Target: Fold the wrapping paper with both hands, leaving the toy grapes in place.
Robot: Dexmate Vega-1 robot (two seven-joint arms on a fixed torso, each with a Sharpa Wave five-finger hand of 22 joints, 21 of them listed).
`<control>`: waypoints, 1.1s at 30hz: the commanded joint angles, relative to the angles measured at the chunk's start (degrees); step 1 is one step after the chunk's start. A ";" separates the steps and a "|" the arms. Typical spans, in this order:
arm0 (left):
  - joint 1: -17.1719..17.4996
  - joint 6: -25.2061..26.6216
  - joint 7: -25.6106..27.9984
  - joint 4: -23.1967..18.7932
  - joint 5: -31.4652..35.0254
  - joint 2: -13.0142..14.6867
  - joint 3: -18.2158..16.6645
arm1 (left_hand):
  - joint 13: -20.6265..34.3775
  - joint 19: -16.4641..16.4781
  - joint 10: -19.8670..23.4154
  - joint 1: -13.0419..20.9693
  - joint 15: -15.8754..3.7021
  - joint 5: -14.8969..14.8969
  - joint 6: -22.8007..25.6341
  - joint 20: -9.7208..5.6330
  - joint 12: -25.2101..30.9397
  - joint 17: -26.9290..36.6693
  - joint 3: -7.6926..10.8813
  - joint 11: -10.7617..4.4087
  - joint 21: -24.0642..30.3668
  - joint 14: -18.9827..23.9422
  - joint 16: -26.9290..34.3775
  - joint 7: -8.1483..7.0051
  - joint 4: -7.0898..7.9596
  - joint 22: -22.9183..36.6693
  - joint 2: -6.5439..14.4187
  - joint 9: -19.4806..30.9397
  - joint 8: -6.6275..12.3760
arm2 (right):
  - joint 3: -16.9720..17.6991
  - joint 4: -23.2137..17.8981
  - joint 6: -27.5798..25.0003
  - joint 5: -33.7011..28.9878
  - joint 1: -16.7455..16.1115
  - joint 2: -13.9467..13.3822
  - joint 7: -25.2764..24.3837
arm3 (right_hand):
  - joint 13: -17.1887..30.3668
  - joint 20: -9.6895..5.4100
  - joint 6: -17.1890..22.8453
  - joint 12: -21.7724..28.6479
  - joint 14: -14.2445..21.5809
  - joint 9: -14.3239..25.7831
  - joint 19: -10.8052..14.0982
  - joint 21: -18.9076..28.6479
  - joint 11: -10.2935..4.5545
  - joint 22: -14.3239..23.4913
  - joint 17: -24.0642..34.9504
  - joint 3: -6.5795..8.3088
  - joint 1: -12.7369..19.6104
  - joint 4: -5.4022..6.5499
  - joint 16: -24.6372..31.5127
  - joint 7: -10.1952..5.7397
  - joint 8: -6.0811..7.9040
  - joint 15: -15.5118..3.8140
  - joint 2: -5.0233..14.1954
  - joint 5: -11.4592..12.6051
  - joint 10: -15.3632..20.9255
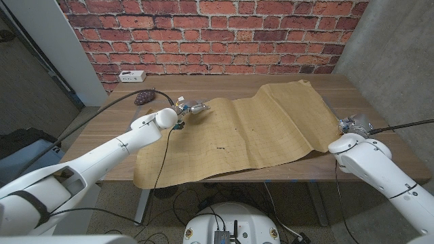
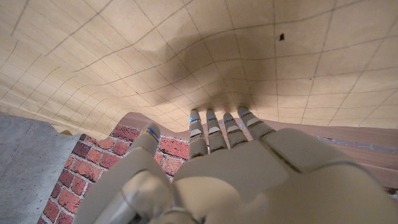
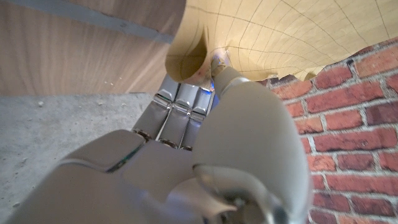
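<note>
A white power strip [image 1: 131, 76] lies at the wooden table's [image 1: 224, 87] far edge, against the brick wall [image 1: 203, 34].

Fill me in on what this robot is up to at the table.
It is working on a sheet of tan wrapping paper spread over the wooden table. The right hand pinches the paper's right edge, which curls up there. The left hand reaches onto the paper's far left corner, fingers extended. The toy grapes sit off the paper, by the back left.
</note>
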 commanded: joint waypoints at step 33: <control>-4.08 0.19 -3.33 4.24 2.57 -1.80 3.07 | 0.15 1.75 3.49 -0.95 0.39 0.03 3.49 0.42 0.62 0.01 0.08 0.20 0.65 3.76 0.69 1.20 0.06 0.18 -0.07 0.27 0.61 | 2.20 -20.63 7.75 -9.68 -3.50 20.51 -6.65 | 4.81 0.95 2.06 4.16 6.66 1.33 1.23 4.13 2.04 -0.71 3.41 1.41 0.52 -0.44 -0.19 2.13 1.39 -4.30 -3.53 3.22 6.18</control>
